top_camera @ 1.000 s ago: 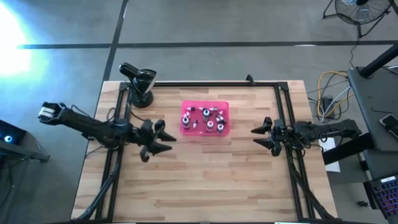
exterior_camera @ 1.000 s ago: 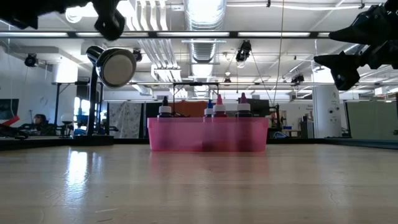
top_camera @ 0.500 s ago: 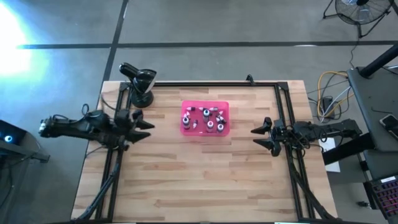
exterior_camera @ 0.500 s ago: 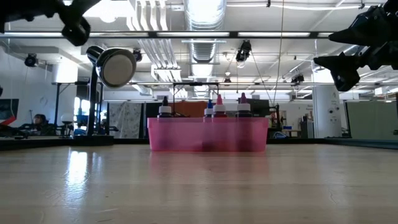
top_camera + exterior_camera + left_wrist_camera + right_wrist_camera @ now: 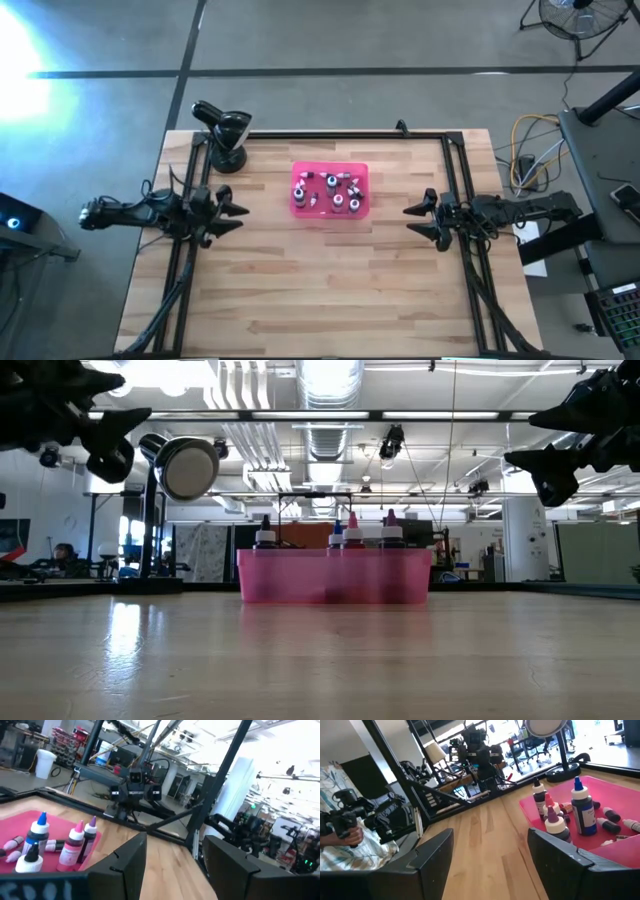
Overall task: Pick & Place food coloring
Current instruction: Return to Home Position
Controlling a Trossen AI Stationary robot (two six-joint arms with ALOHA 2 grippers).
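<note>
Left arm [image 5: 150, 208] retracted, food coloring [image 5: 332, 191] in tray [image 5: 299, 212]

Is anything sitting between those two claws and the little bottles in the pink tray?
Nothing visible does. Only bare table lies between the open left gripper, the open right gripper and the pink tray, whose walls surround the bottles.
</note>
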